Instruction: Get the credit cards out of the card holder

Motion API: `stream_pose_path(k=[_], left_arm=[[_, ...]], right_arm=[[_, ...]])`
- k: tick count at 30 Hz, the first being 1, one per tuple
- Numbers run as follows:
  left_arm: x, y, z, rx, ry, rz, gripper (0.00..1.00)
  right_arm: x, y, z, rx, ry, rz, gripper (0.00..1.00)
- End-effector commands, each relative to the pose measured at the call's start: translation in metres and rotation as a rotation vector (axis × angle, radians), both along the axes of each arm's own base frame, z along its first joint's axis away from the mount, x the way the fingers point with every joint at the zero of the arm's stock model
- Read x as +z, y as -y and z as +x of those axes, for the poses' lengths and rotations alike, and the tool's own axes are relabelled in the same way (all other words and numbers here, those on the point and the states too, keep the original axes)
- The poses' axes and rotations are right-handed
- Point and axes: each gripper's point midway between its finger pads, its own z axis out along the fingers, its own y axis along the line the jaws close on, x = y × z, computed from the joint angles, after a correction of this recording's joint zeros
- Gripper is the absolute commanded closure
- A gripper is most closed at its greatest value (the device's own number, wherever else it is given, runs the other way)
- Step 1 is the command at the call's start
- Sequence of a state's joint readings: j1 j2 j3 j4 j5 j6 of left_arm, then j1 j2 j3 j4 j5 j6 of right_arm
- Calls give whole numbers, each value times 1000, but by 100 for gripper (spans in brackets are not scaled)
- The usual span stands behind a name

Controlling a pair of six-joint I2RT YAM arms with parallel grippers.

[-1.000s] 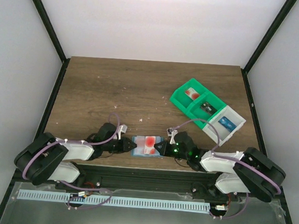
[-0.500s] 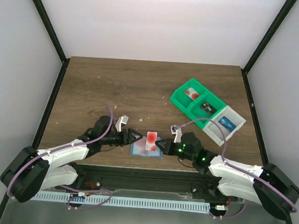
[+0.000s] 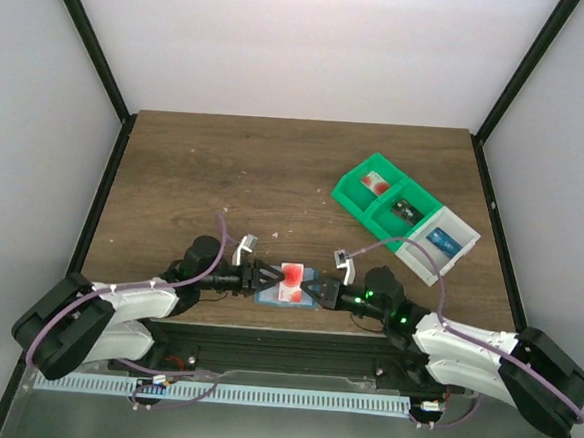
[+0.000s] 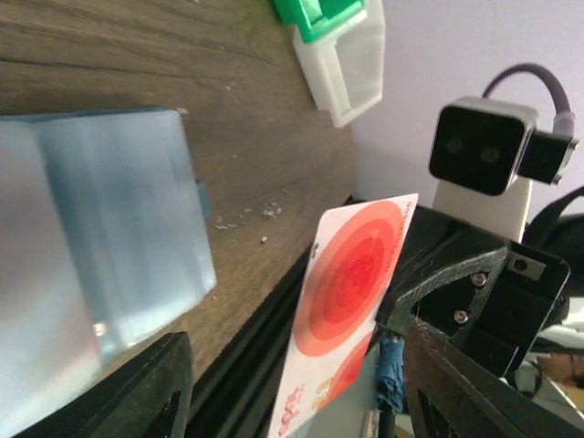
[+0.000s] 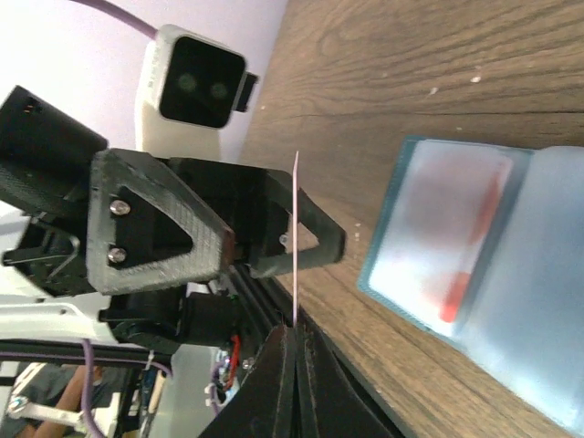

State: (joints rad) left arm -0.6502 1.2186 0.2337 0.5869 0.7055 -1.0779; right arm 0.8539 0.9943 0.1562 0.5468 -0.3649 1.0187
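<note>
Top view: both grippers meet at lower centre of frame, above the near table [image 3: 195, 172] edge.

- Right gripper [image 3: 315, 287]: fingers pressed together on the right-hand long edge of one credit card [image 3: 293, 273], white with red circles.
- Left gripper [image 3: 268, 277]: fingers spread wide, holding nothing. The card stands in the gap, just beside one finger; contact cannot be told.
- Card orientation: lifted off the table, its printed face turned toward the left wrist camera. There its long axis runs from lower left to upper right [image 4: 351, 356]. Right wrist view sees it edge-on, as a thin vertical line [image 5: 297, 237].
- Card holder [image 3: 279, 296]: light blue, lying open and flat on the table below the grippers, its long axis left-right in the top view.
- A second, pinkish-red card [image 5: 447, 228] shows in one half of the holder.
- Green-and-white bin [image 3: 402, 222]: right of centre, well apart.
</note>
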Motion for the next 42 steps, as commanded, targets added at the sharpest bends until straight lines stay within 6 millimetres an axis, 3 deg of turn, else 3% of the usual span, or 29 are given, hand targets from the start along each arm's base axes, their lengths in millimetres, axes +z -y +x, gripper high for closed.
stream_pose_path(k=[1, 5, 14, 17, 22, 30, 35, 42], left_arm=[[22, 15, -8, -65, 48, -88, 37], [21, 17, -8, -60, 44, -94, 47], [25, 17, -13, -75, 40, -134, 100], [26, 18, -19, -118, 49, -143, 100], [31, 17, -33, -197, 77, -159, 100], [43, 17, -48, -318, 176, -81, 100], [56, 16, -63, -398, 212, -100, 100], [65, 17, -75, -440, 234, -140, 100]], right_arm=[[23, -7, -5, 48, 23, 101, 100], [25, -8, -6, 55, 19, 116, 99], [19, -7, -8, 61, 15, 97, 100], [17, -6, -8, 67, 43, 67, 96], [20, 0, -7, 86, 127, -62, 82], [67, 20, -15, 121, 302, -196, 60], [90, 24, -25, 186, 343, -240, 57], [93, 14, -47, 342, 336, -213, 53]])
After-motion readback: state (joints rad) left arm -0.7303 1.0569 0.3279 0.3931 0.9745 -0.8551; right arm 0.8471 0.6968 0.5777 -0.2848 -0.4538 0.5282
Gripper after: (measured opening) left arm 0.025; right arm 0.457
